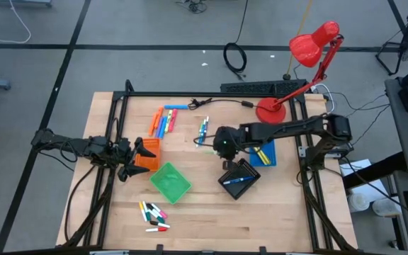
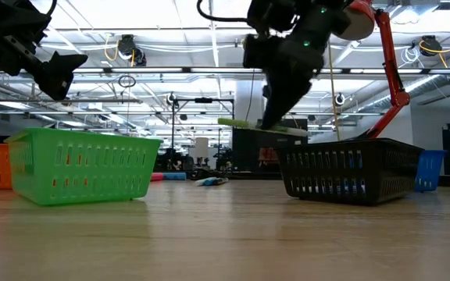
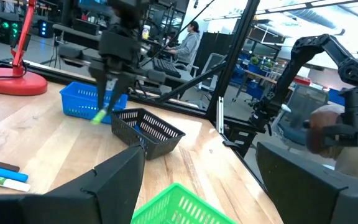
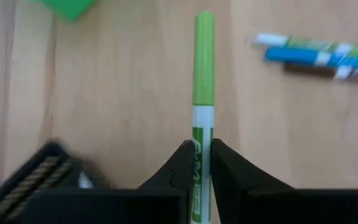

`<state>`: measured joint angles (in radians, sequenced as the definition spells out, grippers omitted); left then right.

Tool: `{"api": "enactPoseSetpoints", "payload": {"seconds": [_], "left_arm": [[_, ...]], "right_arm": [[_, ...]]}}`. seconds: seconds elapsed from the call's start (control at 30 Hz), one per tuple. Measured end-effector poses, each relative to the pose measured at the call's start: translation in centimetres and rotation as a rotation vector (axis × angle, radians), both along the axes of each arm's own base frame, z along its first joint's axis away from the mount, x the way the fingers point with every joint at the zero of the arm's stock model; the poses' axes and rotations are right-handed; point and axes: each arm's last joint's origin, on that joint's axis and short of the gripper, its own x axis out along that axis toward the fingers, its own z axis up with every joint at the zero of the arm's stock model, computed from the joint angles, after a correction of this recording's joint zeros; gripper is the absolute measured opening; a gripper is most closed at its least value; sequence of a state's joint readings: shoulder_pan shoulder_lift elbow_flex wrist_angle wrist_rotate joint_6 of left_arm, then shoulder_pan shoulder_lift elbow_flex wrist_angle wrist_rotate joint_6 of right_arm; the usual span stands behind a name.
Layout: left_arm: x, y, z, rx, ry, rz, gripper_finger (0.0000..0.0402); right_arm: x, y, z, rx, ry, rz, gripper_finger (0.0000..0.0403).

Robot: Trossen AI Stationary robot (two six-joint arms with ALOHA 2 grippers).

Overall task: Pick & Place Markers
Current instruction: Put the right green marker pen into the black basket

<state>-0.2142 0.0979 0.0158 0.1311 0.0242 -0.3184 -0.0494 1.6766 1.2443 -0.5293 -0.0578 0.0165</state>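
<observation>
Table [image 1: 261, 212]: pale wood; carries four small baskets and scattered markers
Right arm: reaches over the table's middle; its right gripper [image 4: 202, 163] has fingers pinching a green marker [image 4: 203, 62], held level above the table, just beside the black basket [image 1: 239, 178]
Left arm: at the table's left edge; left gripper [image 1: 134, 157] hangs above the orange basket [image 1: 149, 154], fingers spread, holding nothing
Green basket [image 1: 170, 181]: near the table's middle, beside the orange one
Blue basket [image 1: 264, 154]: behind the black one; yellow-green pens inside
Loose markers: orange and blue group [image 1: 163, 120] at the far side; short mixed-colour group [image 1: 154, 216] at the near side; thin ones [image 1: 203, 129] by the right gripper
</observation>
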Motion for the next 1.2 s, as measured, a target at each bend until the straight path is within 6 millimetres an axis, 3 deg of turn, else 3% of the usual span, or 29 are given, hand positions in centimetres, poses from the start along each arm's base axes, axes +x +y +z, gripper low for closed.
{"api": "enactPoseSetpoints", "payload": {"seconds": [0.7,1.2], "left_arm": [[0.0,0.0,0.0,0.000,0.000,0.000,0.0310],[0.0,0.0,0.0,0.000,0.000,0.000,0.0310]], "right_arm": [[-2.0,5.9,0.3,0.040,0.136,0.088,0.0026],[-3.9,8.8,0.5,0.024,0.240,0.167,0.0027]]}}
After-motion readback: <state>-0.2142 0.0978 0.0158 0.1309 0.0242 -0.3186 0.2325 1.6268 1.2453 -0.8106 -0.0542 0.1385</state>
